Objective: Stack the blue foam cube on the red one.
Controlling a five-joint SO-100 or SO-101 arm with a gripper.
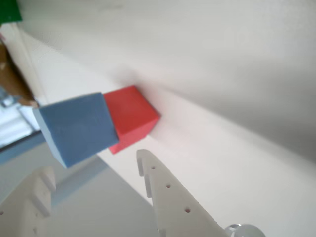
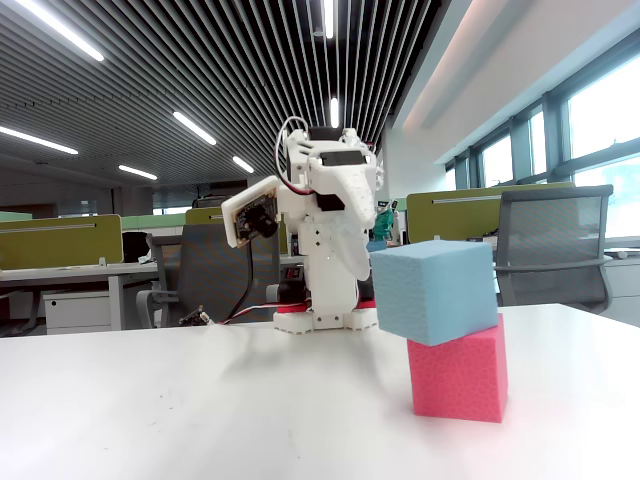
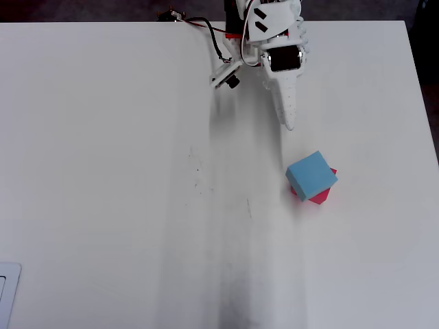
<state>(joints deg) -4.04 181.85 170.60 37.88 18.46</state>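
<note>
Wrist view: I am looking past my jaws (image 1: pixel 94 185), which are standing apart and holding nothing; the blue foam cube (image 1: pixel 76 128) is lying left of centre, overlapping the red one (image 1: pixel 133 116).

Fixed view: the blue cube is sitting on the red one, skewed and overhanging toward 9 o'clock.

Overhead view: both cubes are lying at 5 o'clock from my jaws, stacked, on the tabletop (image 3: pixel 103 171).

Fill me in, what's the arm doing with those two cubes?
Nothing at this moment. The blue foam cube sits on the red one, shifted toward the left in the fixed view and overhanging, slightly tilted. The gripper is clear of the stack, holding nothing, with the arm folded near its base. The stack looks done, if a bit crooked.
</note>
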